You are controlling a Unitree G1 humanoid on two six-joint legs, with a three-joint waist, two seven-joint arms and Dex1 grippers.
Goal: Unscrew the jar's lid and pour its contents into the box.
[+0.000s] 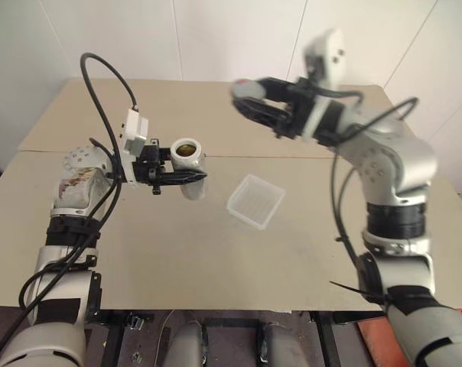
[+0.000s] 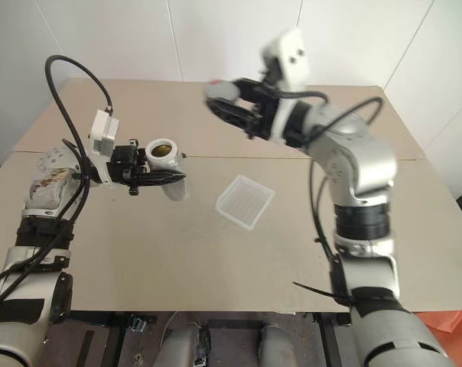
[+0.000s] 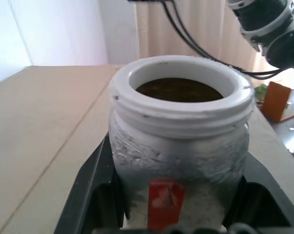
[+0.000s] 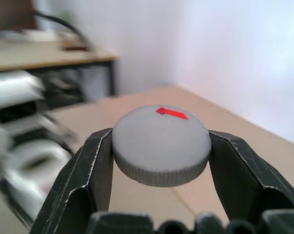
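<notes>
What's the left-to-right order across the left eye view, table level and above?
Left gripper holding the open jar → box on the table → right gripper holding the lid up in the air.

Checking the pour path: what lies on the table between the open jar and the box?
Nothing: in the left eye view, only bare table separates the jar, held above it, from the box.

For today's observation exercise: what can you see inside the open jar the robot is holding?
Inside the jar, held in the left gripper, a dark brown mass of contents shows through the open mouth. The white rim and cloudy wall hide how deep it goes. The lid is off, in the right gripper.
</notes>
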